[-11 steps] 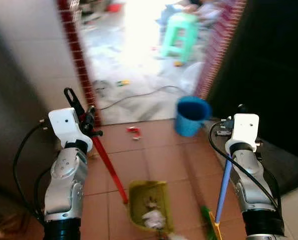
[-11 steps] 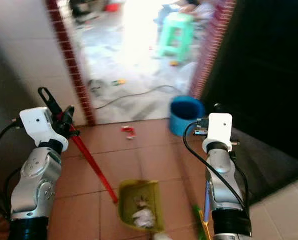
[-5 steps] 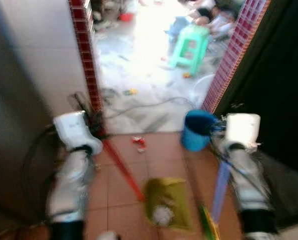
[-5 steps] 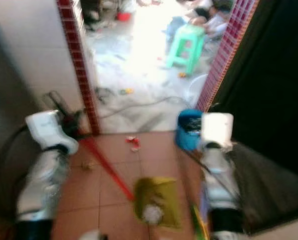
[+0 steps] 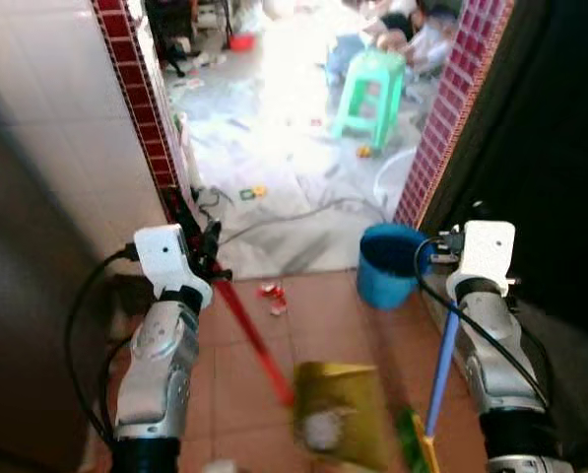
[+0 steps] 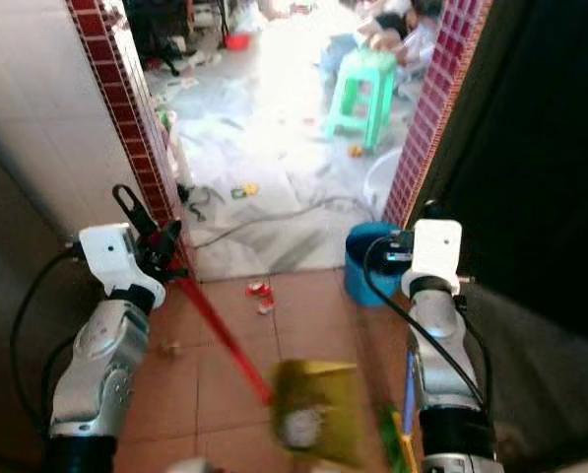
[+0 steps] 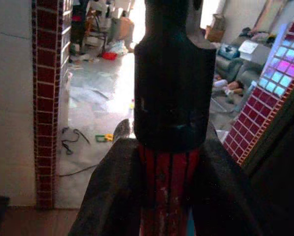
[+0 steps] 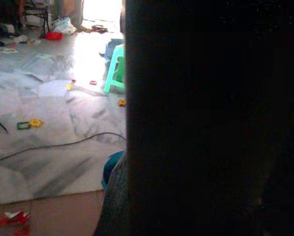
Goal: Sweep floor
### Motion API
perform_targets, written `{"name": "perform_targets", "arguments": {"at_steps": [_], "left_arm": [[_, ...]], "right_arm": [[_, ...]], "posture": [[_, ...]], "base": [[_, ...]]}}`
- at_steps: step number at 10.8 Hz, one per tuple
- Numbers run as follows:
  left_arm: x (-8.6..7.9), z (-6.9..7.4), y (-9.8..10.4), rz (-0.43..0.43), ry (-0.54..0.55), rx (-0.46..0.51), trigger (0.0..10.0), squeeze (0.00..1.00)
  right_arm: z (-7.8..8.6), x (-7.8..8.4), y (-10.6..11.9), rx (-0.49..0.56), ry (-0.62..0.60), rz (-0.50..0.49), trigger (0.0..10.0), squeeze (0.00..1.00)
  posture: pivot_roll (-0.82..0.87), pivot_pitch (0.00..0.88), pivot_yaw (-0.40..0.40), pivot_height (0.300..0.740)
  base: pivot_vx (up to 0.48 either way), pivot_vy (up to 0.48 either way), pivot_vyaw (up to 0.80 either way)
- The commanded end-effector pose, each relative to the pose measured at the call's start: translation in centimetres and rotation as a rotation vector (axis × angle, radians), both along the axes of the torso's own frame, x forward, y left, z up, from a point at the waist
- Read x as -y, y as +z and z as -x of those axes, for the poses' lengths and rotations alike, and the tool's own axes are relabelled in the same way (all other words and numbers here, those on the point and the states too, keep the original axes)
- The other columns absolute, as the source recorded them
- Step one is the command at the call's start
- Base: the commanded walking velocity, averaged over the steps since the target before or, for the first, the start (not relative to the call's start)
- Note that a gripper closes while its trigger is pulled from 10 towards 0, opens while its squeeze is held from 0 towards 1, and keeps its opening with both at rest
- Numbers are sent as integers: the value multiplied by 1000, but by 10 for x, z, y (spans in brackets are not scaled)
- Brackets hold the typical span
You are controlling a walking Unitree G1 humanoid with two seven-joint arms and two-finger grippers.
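Note:
My left gripper [image 6: 159,243] is shut on the red handle [image 5: 254,340] of a yellow-green dustpan [image 5: 339,412], which hangs blurred low over the terracotta tiles with pale litter in it. In the left wrist view the red handle [image 7: 167,189] sits clamped between the two dark fingers [image 7: 112,196]. My right gripper [image 5: 445,246] is at waist height on the right, shut on a broom's blue handle [image 5: 440,370]. The green and yellow broom head [image 5: 413,443] is near the floor beside the dustpan. Red and white scraps [image 5: 271,293] lie on the tiles by the threshold.
A blue bucket [image 5: 387,264] stands at the doorway's right side, by a red-tiled jamb [image 5: 449,118]. Another jamb [image 5: 141,108] and a pale wall flank the left. Beyond lie a grey floor with a cable [image 5: 294,212], small toys, a green stool [image 5: 370,94] and a seated person [image 5: 412,25].
The camera has moved closer to the doorway and tilted up, so more of the far room shows. Both grippers keep their hold; the dustpan has swung slightly right and is blurred.

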State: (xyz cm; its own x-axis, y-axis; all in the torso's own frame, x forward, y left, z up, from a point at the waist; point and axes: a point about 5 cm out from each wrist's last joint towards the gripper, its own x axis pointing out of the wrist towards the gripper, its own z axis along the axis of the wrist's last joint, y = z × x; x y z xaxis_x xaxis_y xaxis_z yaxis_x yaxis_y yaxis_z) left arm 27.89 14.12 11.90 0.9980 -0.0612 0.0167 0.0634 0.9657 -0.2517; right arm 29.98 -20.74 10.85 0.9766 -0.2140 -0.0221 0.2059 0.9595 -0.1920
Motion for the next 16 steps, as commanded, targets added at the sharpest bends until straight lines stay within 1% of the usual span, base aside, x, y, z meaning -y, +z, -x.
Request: {"name": "perform_targets", "arguments": {"at_steps": [1, 5, 9, 12, 16], "left_arm": [[-4, -2, 11, -17, 23, 54, 10000, 0], [-5, -3, 11, -21, 21, 53, 10000, 0], [-4, -1, 9, -21, 20, 46, 10000, 0], [-7, 0, 7, -21, 24, 39, 10000, 0], [-16, 1, 3, -30, 58, 27, 10000, 0]], "right_arm": [[-4, -6, 4, 21, 16, 1, 10000, 0], [-5, -6, 4, 25, 13, 0, 10000, 0], [-5, -5, 3, 22, 18, 4, 10000, 0], [-6, -5, 2, 18, 26, 7, 10000, 0], [-6, -4, 2, 13, 32, 13, 10000, 0]], "posture": [[-59, 0, -5, 740], [-58, 0, -1, 740], [-59, 0, -4, 740], [-60, 0, -5, 740], [-64, 0, -11, 740]], "base": [[424, 0, 0], [417, 0, 0], [325, -348, 0], [290, -356, 0], [0, 0, 0]]}}
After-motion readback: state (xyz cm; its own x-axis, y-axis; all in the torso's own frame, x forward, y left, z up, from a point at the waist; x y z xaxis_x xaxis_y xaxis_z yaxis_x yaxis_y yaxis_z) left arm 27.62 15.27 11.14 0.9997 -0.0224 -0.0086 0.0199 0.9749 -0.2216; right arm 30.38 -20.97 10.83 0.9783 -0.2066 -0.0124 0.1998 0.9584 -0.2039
